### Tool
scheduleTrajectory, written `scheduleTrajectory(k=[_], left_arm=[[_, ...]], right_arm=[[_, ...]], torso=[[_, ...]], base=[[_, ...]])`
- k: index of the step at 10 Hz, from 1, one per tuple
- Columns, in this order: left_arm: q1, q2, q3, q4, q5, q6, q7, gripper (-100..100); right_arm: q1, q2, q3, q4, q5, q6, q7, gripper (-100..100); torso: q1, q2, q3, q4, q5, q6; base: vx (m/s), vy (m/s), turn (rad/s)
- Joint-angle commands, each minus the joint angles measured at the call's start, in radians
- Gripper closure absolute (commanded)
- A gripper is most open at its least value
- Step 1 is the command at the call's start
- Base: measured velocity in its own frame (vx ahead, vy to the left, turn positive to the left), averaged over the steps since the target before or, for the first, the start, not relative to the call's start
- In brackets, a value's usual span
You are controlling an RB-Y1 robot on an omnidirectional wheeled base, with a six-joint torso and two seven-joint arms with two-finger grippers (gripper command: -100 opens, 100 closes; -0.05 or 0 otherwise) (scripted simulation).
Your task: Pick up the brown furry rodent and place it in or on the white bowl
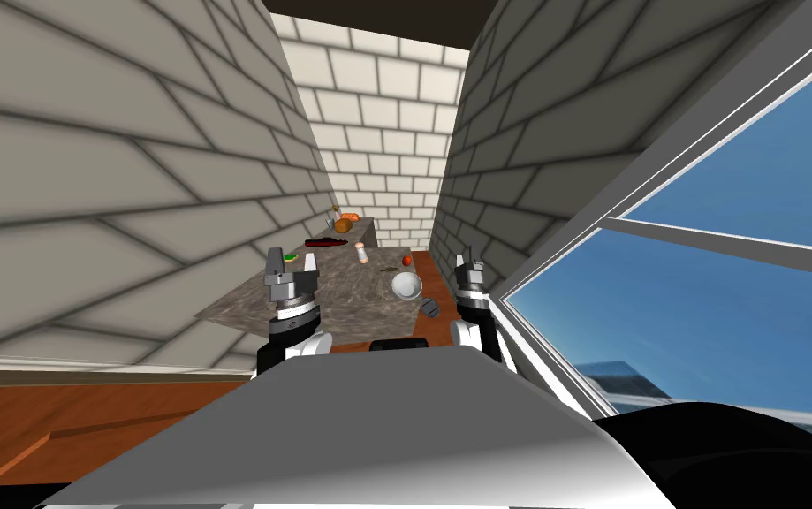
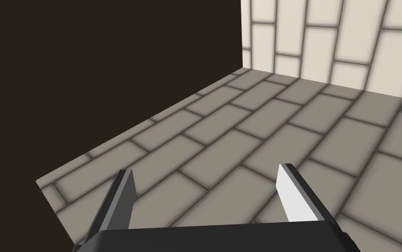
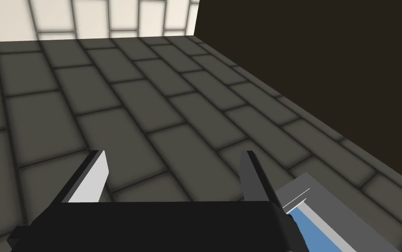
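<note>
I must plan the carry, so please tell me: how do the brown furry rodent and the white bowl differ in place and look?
The brown furry rodent lies on the counter just behind and left of the bowl; the white bowl sits in the nearer part, toward the right gripper. The rodent is a small brown lump; the bowl is white, round and open upward. Both rest on the same grey mottled counter, unheld.

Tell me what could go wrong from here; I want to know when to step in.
1. The brown thing, likely the rodent, lies between the small bottle and the bowl. A reach might knock that bottle over.
2. The left gripper and right gripper, both open, point at walls, so the wrist views cannot guide the approach yet.
</note>
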State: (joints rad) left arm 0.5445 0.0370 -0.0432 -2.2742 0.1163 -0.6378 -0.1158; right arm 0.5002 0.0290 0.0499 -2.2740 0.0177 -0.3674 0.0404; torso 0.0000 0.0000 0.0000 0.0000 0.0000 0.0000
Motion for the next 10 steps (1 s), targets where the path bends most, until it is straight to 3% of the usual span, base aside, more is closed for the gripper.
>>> scheduleTrajectory(k=[1, 4, 7, 10], left_arm=[[-0.01, 0.03, 0.014, -0.005, 0.007, 0.039, -0.01, -100], [-0.031, 0.078, 0.05, -0.015, 0.024, 0.121, -0.034, -100], [-0.04, 0.097, 0.065, -0.019, 0.032, 0.177, -0.044, -100], [-0.059, 0.137, 0.102, -0.027, 0.051, 0.265, -0.067, -100]], right_arm=[[0.0, 0.0, 0.0, 0.0, 0.0, 0.0, 0.0, 0], [0.0, 0.0, 0.0, 0.0, 0.0, 0.0, 0.0, 0], [0.0, 0.0, 0.0, 0.0, 0.0, 0.0, 0.0, 0], [0.0, 0.0, 0.0, 0.0, 0.0, 0.0, 0.0, 0]], torso=[[0.0, 0.0, 0.0, 0.0, 0.0, 0.0], [-0.012, 0.001, 0.001, 0.0, -0.003, 0.0], [-0.008, -0.001, -0.001, 0.0, -0.002, 0.0], [-0.008, 0.0, 0.0, 0.0, -0.002, 0.0]], base=[[-0.003, -0.079, -0.021], [-0.015, -0.174, -0.009], [0.018, -0.112, -0.003], [0.001, -0.127, -0.005]])
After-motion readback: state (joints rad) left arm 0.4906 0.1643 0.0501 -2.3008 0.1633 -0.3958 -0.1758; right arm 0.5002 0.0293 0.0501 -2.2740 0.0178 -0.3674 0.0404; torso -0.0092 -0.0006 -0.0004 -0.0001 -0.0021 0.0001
